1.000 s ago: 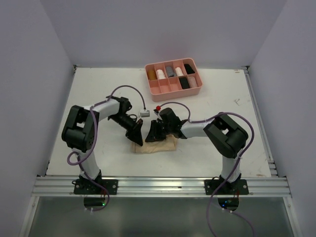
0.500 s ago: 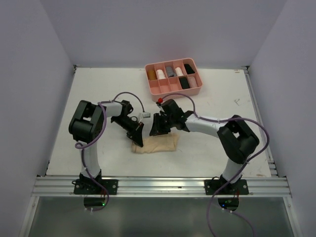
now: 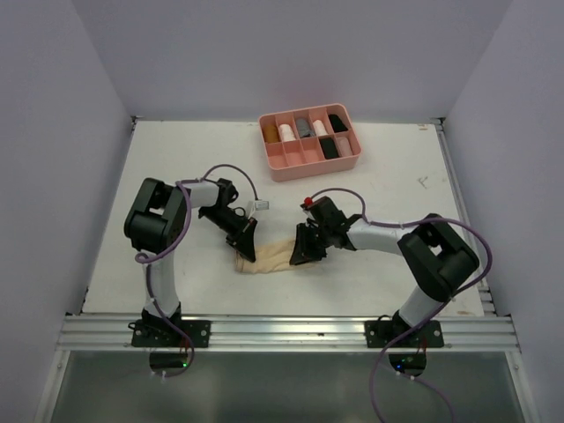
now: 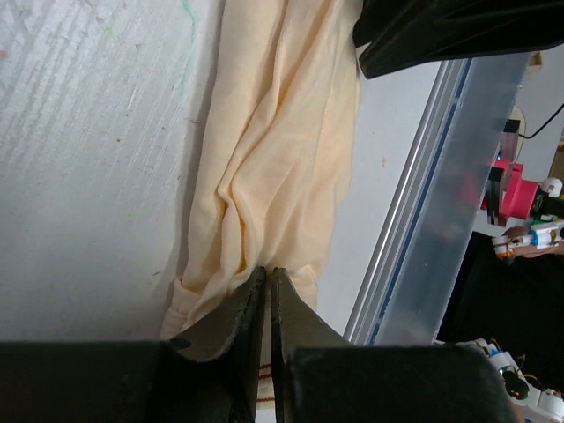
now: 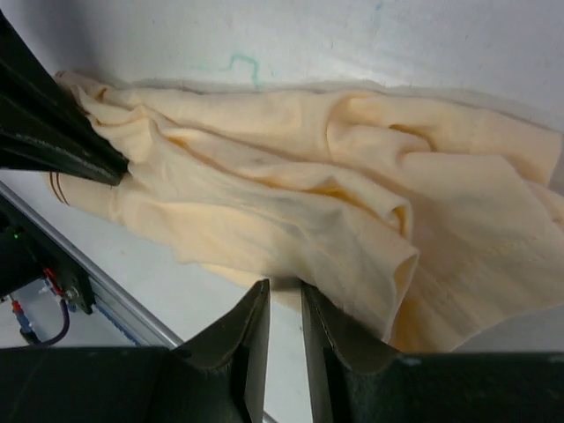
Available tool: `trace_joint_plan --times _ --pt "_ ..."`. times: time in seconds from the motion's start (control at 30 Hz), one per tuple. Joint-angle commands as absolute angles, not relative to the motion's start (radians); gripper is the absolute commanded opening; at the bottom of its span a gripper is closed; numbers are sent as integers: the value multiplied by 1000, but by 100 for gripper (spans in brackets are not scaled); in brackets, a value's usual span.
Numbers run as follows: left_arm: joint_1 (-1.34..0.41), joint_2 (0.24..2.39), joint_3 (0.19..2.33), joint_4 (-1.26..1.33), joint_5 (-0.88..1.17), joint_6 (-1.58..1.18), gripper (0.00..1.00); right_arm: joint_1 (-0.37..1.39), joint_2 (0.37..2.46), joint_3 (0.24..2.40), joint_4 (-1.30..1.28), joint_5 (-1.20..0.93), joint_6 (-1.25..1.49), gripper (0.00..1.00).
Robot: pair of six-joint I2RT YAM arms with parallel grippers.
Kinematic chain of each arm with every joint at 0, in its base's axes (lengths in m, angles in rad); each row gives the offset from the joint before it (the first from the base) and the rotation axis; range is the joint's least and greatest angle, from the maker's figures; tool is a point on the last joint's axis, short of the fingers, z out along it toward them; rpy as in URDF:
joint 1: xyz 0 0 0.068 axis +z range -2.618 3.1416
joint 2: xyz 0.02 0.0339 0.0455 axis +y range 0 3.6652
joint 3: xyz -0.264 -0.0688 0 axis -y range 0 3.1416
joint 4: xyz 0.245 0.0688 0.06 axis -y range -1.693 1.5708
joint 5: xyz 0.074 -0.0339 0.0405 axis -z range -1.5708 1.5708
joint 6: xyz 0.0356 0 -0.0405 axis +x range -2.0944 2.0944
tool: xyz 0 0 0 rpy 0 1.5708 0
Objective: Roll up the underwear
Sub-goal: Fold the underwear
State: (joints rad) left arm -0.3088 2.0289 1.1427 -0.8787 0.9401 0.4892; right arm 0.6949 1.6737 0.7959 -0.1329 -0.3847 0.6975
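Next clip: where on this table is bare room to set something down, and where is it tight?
Bare table lies far left, between its left edge and the pink tray, and on the right, between the tray and the right arm. Crowded: the centre, where the left tool and right tool meet at the tan underwear.

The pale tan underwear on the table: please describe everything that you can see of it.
The tan underwear is a soft, thin, pale yellowish cloth, unrolled and bunched into long wrinkles. It lies on the white table, near its front edge. The left gripper pinches one end. The right gripper stands at the other side, jaws slightly apart; whether it grips is unclear.
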Motion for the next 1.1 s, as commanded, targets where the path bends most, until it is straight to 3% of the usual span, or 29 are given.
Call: trace_joint_plan --times 0.0,0.27,0.5,0.53,0.7,0.77,0.93,1.07 --pt "-298 2059 1157 -812 767 520 12 663 1727 793 -176 -255 608 26" --pt "-298 2057 1155 -836 799 549 13 529 1776 951 -273 -230 480 25" --pt "-301 1956 1213 -883 1150 620 47 514 1856 1173 -414 -290 316 25" --pt "-299 1915 1227 -893 1201 635 48 512 1859 1210 -425 -288 307 25" --pt "-237 1767 1218 -686 1117 439 47 512 1850 1288 -472 -278 275 26" --pt "-187 1752 1227 -664 976 390 45 512 1842 1319 -486 -258 268 27" --pt "-158 1789 1233 -741 692 566 40 512 1815 1367 -526 -245 317 27" --pt "-166 1798 1218 -669 531 595 29 514 1708 1315 -511 -265 376 27"
